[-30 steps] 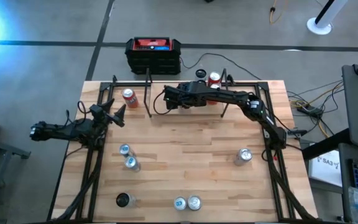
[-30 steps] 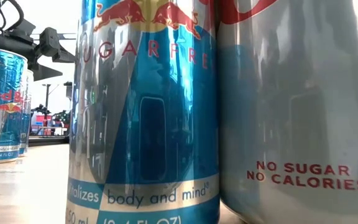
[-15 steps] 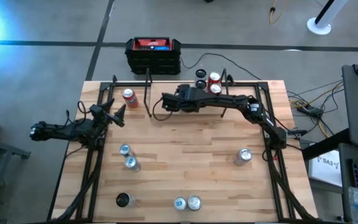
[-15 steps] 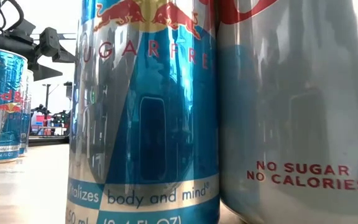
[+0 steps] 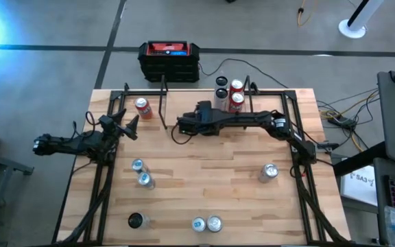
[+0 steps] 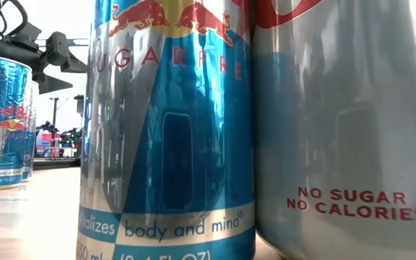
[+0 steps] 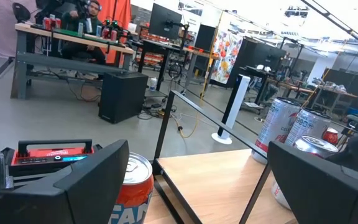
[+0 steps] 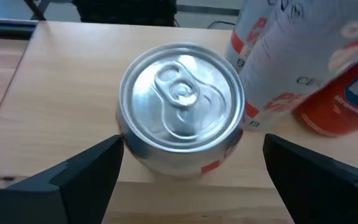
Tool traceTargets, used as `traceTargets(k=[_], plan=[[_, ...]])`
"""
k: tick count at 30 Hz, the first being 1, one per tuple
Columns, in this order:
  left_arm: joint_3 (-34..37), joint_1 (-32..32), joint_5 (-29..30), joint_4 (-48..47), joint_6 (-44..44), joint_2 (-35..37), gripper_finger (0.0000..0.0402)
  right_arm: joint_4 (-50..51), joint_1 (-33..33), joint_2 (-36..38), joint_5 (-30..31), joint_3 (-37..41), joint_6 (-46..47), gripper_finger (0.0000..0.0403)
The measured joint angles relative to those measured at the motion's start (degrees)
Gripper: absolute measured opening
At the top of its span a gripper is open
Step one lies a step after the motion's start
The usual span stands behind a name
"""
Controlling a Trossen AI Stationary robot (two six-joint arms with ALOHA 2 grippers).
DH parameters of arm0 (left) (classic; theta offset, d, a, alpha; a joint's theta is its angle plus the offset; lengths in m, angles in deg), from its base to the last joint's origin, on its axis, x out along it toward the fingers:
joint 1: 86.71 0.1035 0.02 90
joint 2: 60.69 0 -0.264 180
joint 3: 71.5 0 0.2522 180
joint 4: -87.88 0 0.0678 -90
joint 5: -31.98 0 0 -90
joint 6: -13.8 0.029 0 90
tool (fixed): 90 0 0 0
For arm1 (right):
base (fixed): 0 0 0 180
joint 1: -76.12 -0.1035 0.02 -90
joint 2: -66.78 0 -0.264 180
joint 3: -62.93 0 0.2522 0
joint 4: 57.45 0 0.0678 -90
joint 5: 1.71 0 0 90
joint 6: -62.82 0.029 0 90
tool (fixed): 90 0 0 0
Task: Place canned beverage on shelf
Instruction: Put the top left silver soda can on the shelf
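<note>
Release is the news here: a second ago the right arm lay across the back of the bench and hid part of the can group there, with only two tops showing. Now the arm has drawn back towards the bench's middle, and four tops stand clear in the high view.

The silver can nearest the arm is, I judge, the one just set down. The right wrist view shows it upright on the shelf, close to the board's near edge and just beside a white-and-red can.

That suggests this can's placing is done, and the arm is backing off rather than reaching.

The right tool is spread wide. Its two dark fingers stand either side of the silver can's top, and it holds nothing. Whether a fingertip brushes the can's side I cannot tell.

The left tool waits at the bench's left side, equally wide apart and empty. It points towards an orange can near the shelf's left end.

Six more cans stand on the open bench:
- a pair on the left
- a dark-topped one at the front left
- a pair at the front
- a single one on the right

The job probably has further rounds to run.
</note>
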State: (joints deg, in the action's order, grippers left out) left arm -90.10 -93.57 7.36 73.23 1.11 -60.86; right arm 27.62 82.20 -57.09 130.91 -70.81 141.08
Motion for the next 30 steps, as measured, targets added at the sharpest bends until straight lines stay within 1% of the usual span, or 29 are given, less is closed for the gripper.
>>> traceTargets(k=[5, 10, 30], plan=[[0.0, -0.02, 0.0, -0.01, 0.0, 0.0, 0.0368, -1.88, -1.0, 0.0, 4.09, 2.41, 1.7, 0.0369], [0.0, -0.02, 0.0, 0.01, 0.01, -0.01, 0.0368, -4.86, -1.56, 0.0, 6.54, 4.14, 1.64, 0.0369], [0.0, 0.0, 0.0, -0.01, 0.0, -0.02, 0.0368, -11.96, -1.17, -0.07, 11.45, 9.94, 1.59, 0.0368]])
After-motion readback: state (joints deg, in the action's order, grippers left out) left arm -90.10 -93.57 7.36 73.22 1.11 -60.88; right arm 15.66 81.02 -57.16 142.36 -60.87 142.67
